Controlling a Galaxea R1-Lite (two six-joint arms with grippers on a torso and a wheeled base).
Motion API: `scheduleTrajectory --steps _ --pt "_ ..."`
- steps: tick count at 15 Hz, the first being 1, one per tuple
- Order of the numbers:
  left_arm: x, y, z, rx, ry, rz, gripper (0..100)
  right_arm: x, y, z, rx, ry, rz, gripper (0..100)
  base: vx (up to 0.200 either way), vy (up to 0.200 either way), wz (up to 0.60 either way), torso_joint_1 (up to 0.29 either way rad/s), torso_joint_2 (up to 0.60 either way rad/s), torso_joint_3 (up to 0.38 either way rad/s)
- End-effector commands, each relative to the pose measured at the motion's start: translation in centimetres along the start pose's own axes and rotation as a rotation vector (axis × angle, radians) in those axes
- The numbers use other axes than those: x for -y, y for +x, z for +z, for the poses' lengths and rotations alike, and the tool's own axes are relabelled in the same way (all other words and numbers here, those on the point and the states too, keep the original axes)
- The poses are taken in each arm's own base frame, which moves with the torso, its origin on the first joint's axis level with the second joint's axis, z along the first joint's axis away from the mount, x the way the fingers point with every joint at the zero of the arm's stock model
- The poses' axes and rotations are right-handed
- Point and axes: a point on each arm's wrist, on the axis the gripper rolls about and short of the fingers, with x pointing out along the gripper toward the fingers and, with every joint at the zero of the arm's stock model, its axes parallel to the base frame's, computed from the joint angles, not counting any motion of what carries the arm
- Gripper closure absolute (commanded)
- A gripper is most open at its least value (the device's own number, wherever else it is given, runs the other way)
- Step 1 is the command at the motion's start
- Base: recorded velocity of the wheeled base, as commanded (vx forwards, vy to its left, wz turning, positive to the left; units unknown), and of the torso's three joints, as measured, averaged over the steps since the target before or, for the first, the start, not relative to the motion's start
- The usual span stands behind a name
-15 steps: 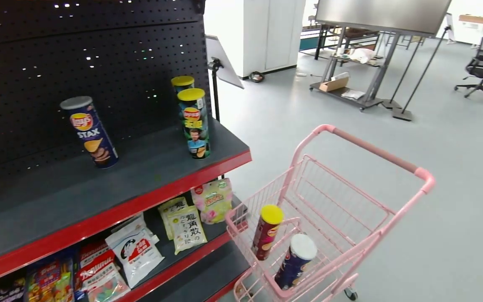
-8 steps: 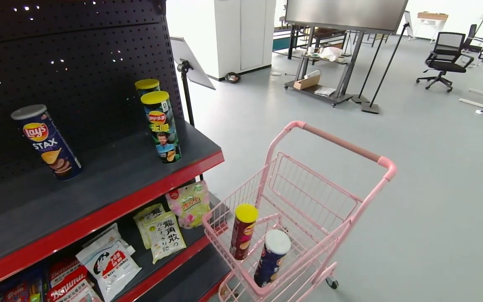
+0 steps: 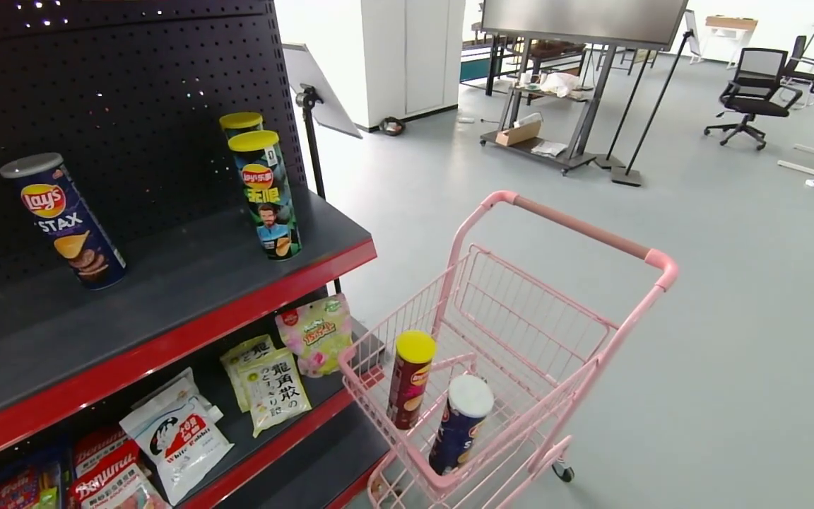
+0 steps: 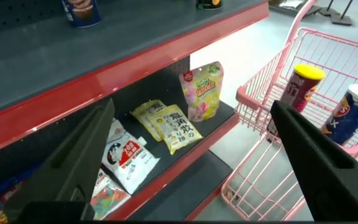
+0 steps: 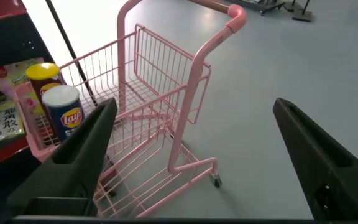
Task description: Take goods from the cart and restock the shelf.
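Now we are facing the shelf, which is standing ahead of the left hand and on its outer side. Its upper board is carrying three standing cans with bare board between them, and snack bags are lying on the board beneath. The cart is sitting just beside the shelf's end, ahead of the right hand. Both hands are hanging spread wide and are holding nothing.

Inside the cart, two goods are waiting in the corner nearest the shelf. One is a maroon can with a yellow lid. Just beside it is a blue can with a white lid. They are lying ahead of both hands and toward the inner side of each, so they are falling between the two arms. Both are standing on end with lids up, the blue one leaning a little. We are judging that a grasp will have to come down from above, across the barrel, while clearing the wire rim. We are not managing to tell which hand is nearer. The maroon can is sitting more to the left hand's side and the blue one more to the right hand's.
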Motion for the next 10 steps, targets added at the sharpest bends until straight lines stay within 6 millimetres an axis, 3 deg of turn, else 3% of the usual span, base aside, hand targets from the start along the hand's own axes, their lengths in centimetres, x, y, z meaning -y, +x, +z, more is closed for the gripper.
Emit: scheduleTrajectory --steps 1,10 --pt "0.00 0.01 0.00 -0.001 0.000 0.000 0 0.00 0.01 0.01 -0.001 0.000 0.000 0 0.000 0.000 0.00 -0.144 0.34 0.212" --pt "0.00 0.01 0.00 -0.001 0.000 0.000 0 0.00 0.01 0.01 -0.001 0.000 0.000 0 0.000 0.000 0.00 -0.146 0.37 0.223"
